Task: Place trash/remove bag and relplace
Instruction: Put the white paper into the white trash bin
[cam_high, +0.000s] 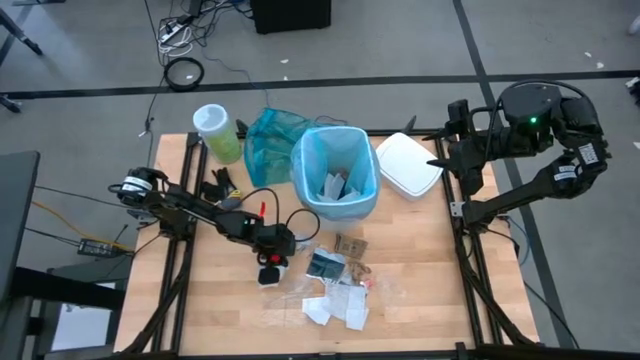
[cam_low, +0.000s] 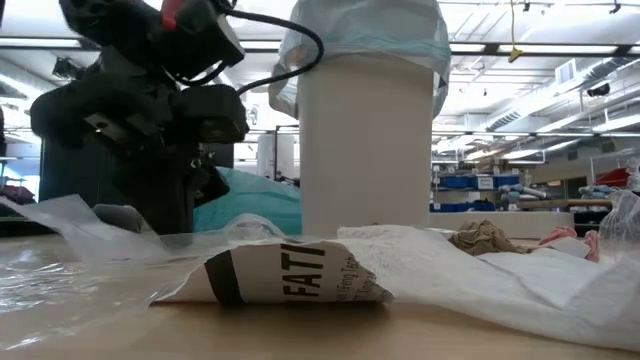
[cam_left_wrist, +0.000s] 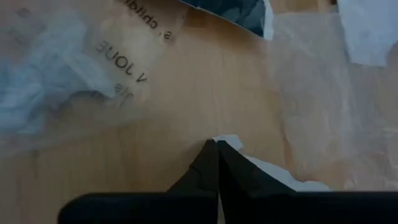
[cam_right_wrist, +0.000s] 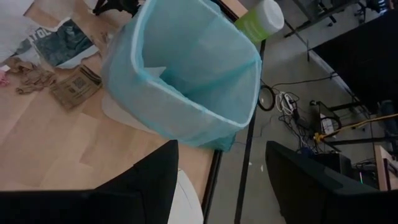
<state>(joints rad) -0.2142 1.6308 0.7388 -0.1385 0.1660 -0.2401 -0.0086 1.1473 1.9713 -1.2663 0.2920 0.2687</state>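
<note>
Currently, view by view:

high view – bin: white bin (cam_high: 362, 206) near table centre, lined with the light sky-blue bag (cam_high: 310, 165); a few scraps already inside.
high view – trash: loose pile at 6 o'clock of the bin: crumpled white paper (cam_high: 335, 306), brown wrapper (cam_high: 349, 246), dark flat packet (cam_high: 325, 265), clear plastic film (cam_high: 291, 287).
high view – left gripper (cam_high: 272, 268): down on the table at 7 o'clock of the bin, at the 9 o'clock edge of the pile.
high view – right gripper (cam_high: 462, 118): parked off the table's right edge, at 3 o'clock of the bin, past a white lid (cam_high: 408, 163).
high view – other: teal-green bag (cam_high: 268, 135) and lime canister (cam_high: 216, 131) at 10 o'clock of the bin.

low view – texture: printed paper wrapper (cam_low: 290, 275) creased and limp in front; film wrinkled, glossy. Bin wall smooth, rigid; liner folded over the rim.

left wrist view – state: fingers (cam_left_wrist: 202, 171) pinched together, a corner of white paper (cam_left_wrist: 264, 168) showing at the tips; I judge it a thin-edge nip, hold unconfirmed.

right wrist view – state: fingers (cam_right_wrist: 155, 180) part open, nothing between them; bin and liner straight ahead.

handling: scraps look near weightless, soft, crushable. Film is likely slippery, so pinch a crumpled fold, not a flat face. Liner is thin and may tear; gather it at the folded rim.
</note>
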